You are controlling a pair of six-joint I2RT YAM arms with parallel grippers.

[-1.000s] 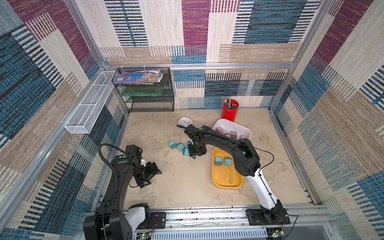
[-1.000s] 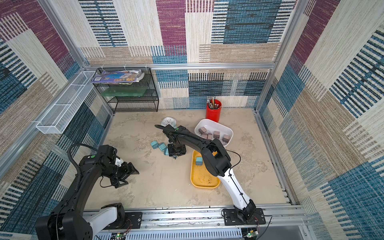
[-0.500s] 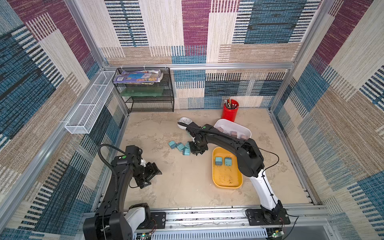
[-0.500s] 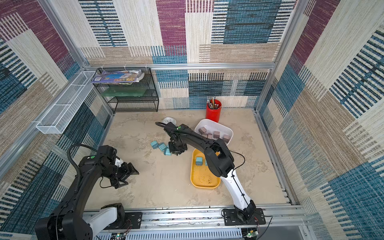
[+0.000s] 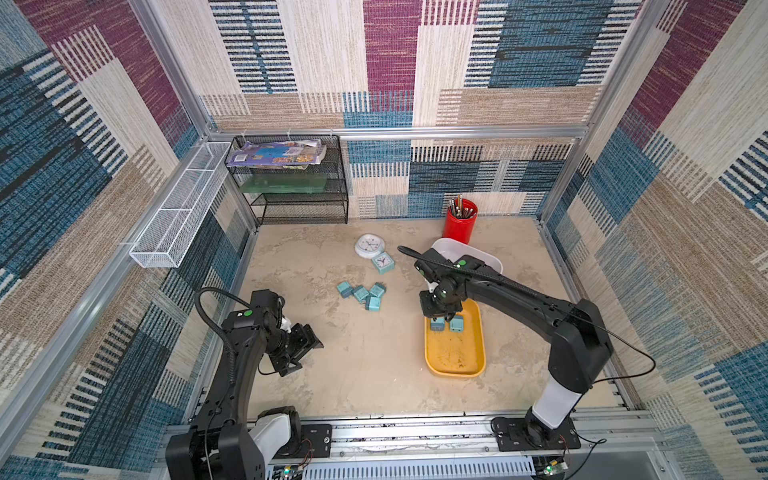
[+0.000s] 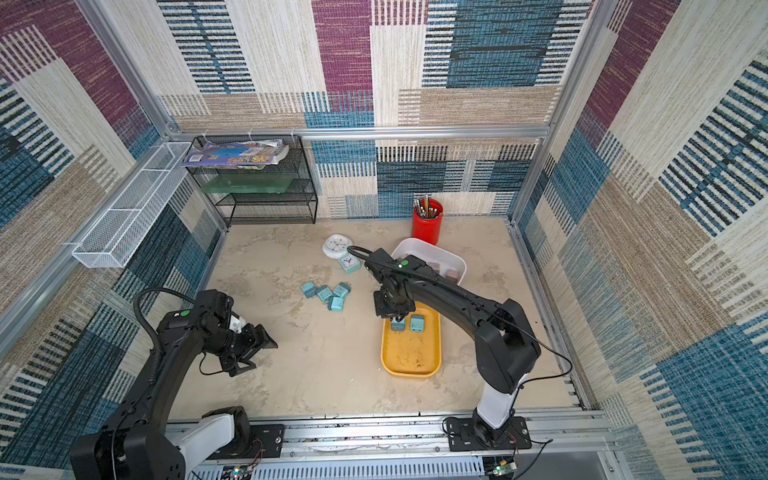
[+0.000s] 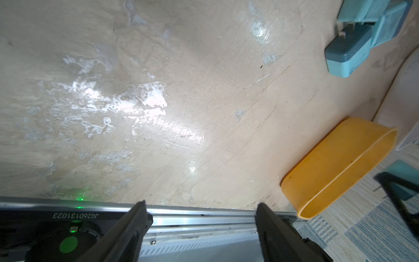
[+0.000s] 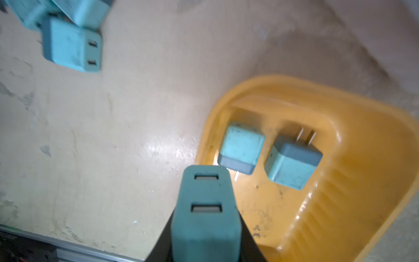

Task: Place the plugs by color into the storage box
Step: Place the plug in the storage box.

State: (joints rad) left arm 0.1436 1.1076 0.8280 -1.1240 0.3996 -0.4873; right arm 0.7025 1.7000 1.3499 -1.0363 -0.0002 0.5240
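Mottled beige tabletop [image 5: 374, 365], cubic teal plug [image 8: 205, 204]

I work in a staged robot test cell, a lab rig rather than a lived-in room. Aluminium framing [image 5: 457, 132] boxes in my beige tabletop [image 5: 365, 374]. Patchwork carpet panels [image 5: 390, 54] serve as walls. My left arm [image 5: 226, 374] and right arm [image 5: 577, 336] are bolted to a metal rail [image 5: 415, 432] at 6 o'clock. Office props dress the set: a black mesh shelf [image 5: 291, 195] at 11 o'clock, a red pencil cup [image 5: 459, 226] at 1 o'clock and a white wire basket [image 5: 178, 208] at 10 o'clock.
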